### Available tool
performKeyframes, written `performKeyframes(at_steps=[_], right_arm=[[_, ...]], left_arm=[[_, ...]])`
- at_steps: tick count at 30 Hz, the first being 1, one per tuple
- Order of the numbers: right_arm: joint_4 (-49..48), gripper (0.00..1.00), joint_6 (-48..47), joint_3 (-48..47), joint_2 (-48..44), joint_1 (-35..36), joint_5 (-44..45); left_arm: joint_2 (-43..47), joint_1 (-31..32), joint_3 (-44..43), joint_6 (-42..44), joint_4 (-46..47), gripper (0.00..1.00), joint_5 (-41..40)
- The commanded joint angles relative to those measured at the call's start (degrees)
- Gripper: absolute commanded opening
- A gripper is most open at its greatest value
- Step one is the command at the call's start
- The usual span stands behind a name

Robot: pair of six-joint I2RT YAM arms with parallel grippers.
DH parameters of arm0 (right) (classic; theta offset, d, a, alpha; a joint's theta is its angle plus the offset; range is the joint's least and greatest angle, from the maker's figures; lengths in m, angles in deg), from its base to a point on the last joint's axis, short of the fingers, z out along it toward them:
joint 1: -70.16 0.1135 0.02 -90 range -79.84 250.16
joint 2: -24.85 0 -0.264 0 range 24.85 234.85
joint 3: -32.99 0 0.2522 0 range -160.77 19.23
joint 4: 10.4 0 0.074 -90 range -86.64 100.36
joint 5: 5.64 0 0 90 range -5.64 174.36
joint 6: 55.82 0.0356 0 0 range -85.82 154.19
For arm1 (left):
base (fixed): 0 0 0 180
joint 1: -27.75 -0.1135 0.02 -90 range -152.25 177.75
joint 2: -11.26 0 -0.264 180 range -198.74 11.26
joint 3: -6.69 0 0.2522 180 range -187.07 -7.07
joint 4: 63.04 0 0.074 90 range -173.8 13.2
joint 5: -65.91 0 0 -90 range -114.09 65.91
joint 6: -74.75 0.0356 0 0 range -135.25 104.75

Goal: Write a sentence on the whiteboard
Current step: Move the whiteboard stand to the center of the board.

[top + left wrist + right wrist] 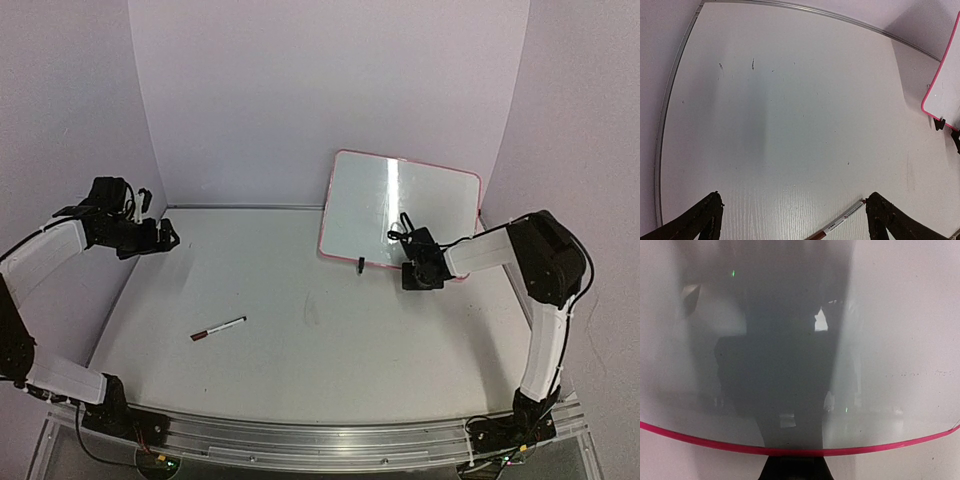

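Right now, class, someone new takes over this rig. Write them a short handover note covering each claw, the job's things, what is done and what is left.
Left claw: open and empty, hovering above the left side of the table.
Right claw: shut on the lower edge of the whiteboard.
Whiteboard: tilted back at the far right of the table, with no writing visible on it.
Marker: lying flat on the table at the near left, apart from both claws.
Done: the board is gripped.
Left: pick up the marker and write the sentence.
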State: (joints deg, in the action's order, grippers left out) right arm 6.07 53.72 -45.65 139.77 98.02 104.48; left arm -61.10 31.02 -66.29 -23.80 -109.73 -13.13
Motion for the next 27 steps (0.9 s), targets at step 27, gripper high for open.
performKeyframes(at_steps=[27], right_arm=[[2.7,0.00,14.0,7.3,-7.9,28.6,6.6]], left_arm=[[-0.7,-0.2,-1.5,0.1,1.0,1.00,0.4]])
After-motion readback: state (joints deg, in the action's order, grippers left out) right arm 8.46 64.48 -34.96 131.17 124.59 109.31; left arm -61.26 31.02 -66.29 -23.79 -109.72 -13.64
